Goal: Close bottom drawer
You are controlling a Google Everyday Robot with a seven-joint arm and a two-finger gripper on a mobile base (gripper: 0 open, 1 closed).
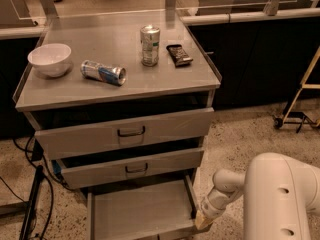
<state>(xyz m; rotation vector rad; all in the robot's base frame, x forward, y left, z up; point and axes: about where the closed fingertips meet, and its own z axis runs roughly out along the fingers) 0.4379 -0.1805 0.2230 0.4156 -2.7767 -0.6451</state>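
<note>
The bottom drawer (140, 209) of the grey metal cart is pulled far out, its flat grey tray bare; the top of its front panel shows at the picture's lower edge. The middle drawer (131, 168) and the top drawer (125, 132) stand slightly out. My white arm comes in from the lower right. My gripper (202, 222) is low at the open drawer's front right corner, beside or touching its right wall.
On the cart top (165, 79) are a white bowl (49, 59), a can lying on its side (103, 72), an upright can (149, 45) and a dark snack bar (179, 54). Black cables (30, 194) hang at the cart's left. A ladder base (297, 114) stands at right.
</note>
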